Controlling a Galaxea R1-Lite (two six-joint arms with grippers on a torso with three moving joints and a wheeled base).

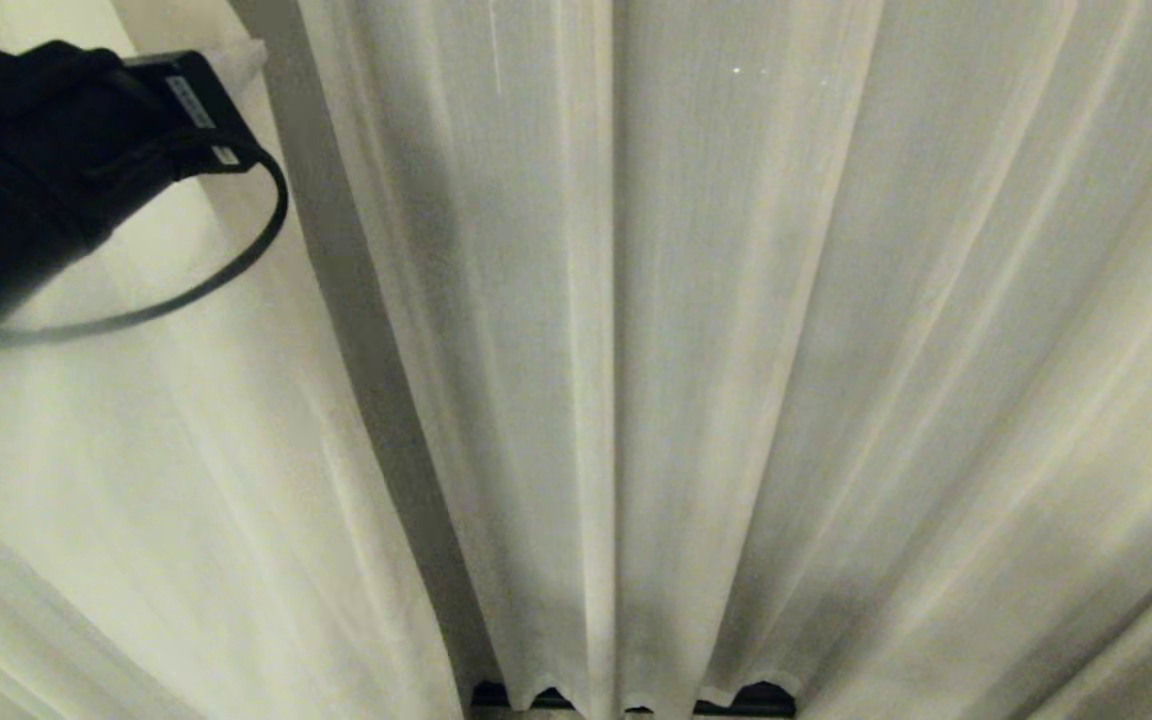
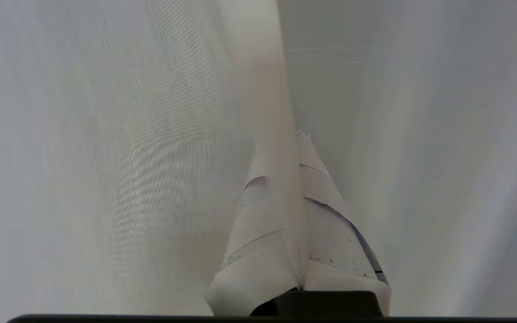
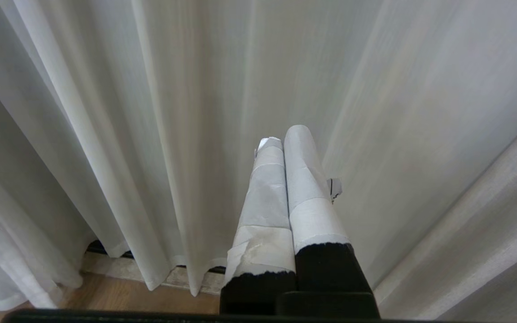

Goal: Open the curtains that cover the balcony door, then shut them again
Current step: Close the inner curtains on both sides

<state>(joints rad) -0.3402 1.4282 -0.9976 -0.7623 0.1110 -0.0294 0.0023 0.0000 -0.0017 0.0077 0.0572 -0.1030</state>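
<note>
Curtains (image 1: 736, 350) fill view; fold pinched between left gripper (image 2: 301, 134) fingers

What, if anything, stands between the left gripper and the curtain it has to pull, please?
Nothing visible does. The left gripper is shut on a fold of the curtain, which runs between its taped fingers. The right gripper hangs shut and empty before the pleats.

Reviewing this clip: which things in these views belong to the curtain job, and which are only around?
Belongs to the job:
- curtains, drawn shut
- left gripper, shut on a curtain edge
- dark door frame strip below the hems

Only around:
- right gripper, shut, holding nothing
- wooden floor
- black cable on the left arm
</note>
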